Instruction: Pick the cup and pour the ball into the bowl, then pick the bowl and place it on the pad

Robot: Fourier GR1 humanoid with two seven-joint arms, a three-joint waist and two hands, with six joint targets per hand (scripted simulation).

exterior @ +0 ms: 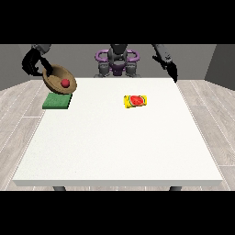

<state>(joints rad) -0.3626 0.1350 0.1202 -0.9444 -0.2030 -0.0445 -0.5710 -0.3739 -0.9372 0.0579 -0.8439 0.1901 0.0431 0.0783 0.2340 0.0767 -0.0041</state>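
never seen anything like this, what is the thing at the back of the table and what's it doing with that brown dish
The grey and purple figure at the far edge is a humanoid robot, seen from a camera standing across the white table and facing it. Its two arms end in black hands that reach over the table towards you.

The hand at the view's left holds a brown bowl, tilted, with a small red ball inside. The bowl is up in the air just above a green pad lying flat near the table's left edge.

The hand at the view's right hangs over the table's far right corner and holds nothing.

Near the middle lies a yellow cup on its side, its red print showing.
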